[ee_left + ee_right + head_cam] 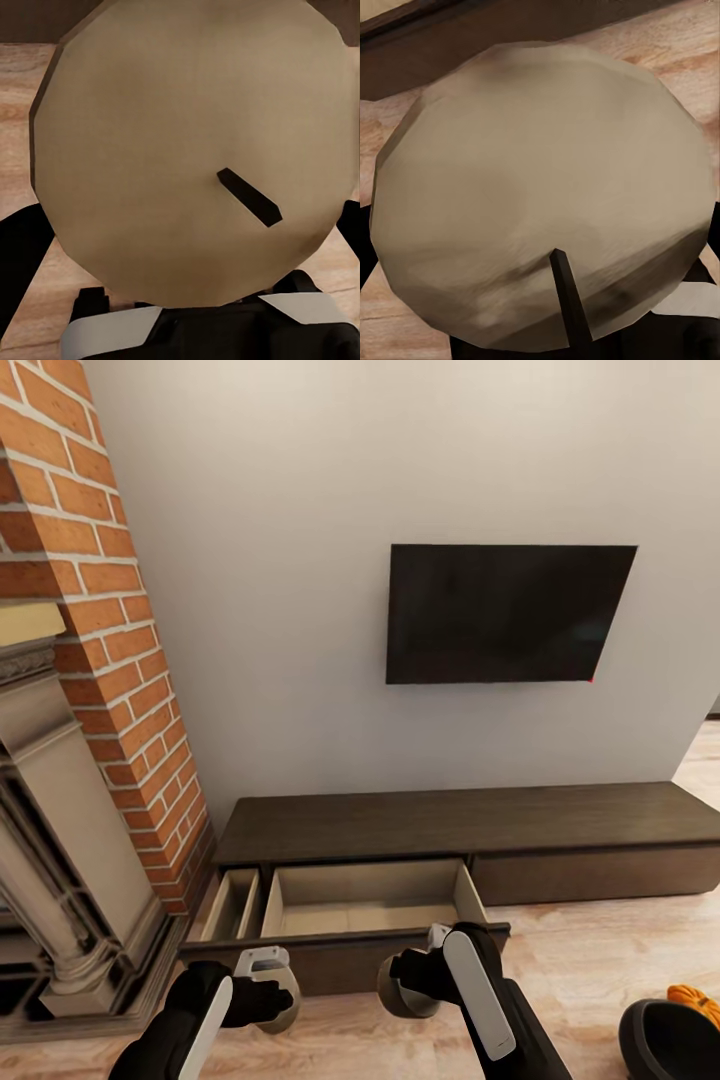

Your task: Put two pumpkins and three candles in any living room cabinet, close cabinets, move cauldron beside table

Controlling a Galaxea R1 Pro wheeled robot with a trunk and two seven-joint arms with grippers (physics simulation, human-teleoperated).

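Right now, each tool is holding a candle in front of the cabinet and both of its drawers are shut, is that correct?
Not quite. The head view shows the cabinet with one drawer pulled open, with a narrow compartment and a wide one. The rest holds: the left tool and right tool each hold a candle.

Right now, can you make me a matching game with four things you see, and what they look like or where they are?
Things:
1. TV
2. drawer
3. cauldron
4. candle

Clues:
A. pulled open, pale inside
B. beige and round with a dark wick
C. hanging on the wall
D. on the floor at the far right

Pairs: 1-C, 2-A, 3-D, 4-B
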